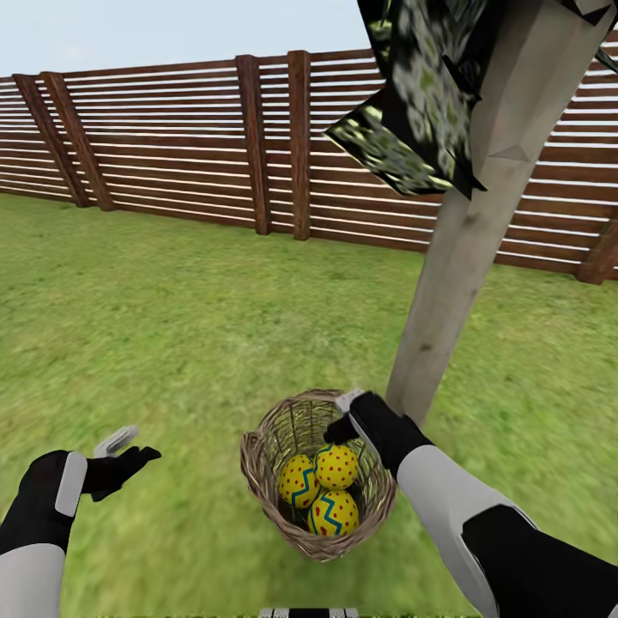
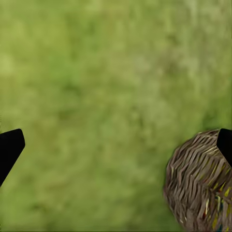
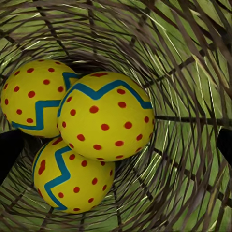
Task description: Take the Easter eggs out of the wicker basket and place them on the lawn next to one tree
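Note:
Three yellow Easter eggs with red dots and blue zigzags (image 1: pixel 336 466) (image 1: pixel 298 481) (image 1: pixel 333 513) lie together in the wicker basket (image 1: pixel 257 463) on the lawn (image 1: pixel 172 326). My right gripper (image 1: pixel 343 415) hangs open over the basket's far rim, pointing down into it. In the right wrist view the top egg (image 3: pixel 106 116) lies between its spread fingertips (image 3: pixel 9 154), with two more eggs (image 3: pixel 31 99) (image 3: pixel 72 179) beneath. My left gripper (image 1: pixel 130 448) is open and empty above the grass, left of the basket (image 2: pixel 200 179). The tree's pale trunk (image 1: pixel 463 257) rises just behind the basket.
Dark speckled foliage (image 1: pixel 421 94) hangs from the tree at head height. A brown slatted fence (image 1: pixel 215 137) closes the lawn at the back. Open grass stretches to the left and right of the trunk.

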You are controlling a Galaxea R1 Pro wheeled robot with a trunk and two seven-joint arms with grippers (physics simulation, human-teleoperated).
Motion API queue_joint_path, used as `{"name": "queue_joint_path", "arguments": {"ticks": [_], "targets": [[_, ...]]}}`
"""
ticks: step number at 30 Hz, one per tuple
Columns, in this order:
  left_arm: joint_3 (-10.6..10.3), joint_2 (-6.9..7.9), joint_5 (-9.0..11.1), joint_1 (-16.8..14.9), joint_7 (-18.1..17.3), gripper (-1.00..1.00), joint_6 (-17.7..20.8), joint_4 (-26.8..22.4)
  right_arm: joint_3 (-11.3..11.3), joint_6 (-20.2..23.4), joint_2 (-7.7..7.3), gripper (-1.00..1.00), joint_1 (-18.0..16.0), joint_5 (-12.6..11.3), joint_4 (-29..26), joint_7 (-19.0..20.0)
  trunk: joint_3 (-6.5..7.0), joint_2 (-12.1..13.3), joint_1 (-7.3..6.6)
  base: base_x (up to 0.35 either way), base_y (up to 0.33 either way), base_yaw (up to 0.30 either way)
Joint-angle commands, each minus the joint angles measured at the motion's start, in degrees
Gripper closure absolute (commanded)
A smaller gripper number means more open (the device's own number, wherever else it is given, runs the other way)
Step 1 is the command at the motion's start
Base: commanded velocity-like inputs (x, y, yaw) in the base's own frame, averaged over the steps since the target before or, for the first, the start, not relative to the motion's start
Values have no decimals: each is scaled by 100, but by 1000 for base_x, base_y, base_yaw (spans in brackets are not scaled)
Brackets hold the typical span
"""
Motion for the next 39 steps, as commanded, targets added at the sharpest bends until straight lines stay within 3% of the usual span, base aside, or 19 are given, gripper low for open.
{"name": "queue_joint_path", "arguments": {"ticks": [1,18,39], "targets": [[12,-1,-5,-4,-18,-100,27,-4,8,21,0,-100,-3,47,-3,22,-28,-4,1,0,0,0],[12,-1,-5,-4,-18,-100,26,-4,22,-38,0,-100,-19,24,-289,-9,-404,-27,45,0,0,0],[21,-10,-5,-4,-27,-100,-4,-13,44,-25,-9,-100,58,15,-452,17,-426,-28,47,72,0,0]]}}
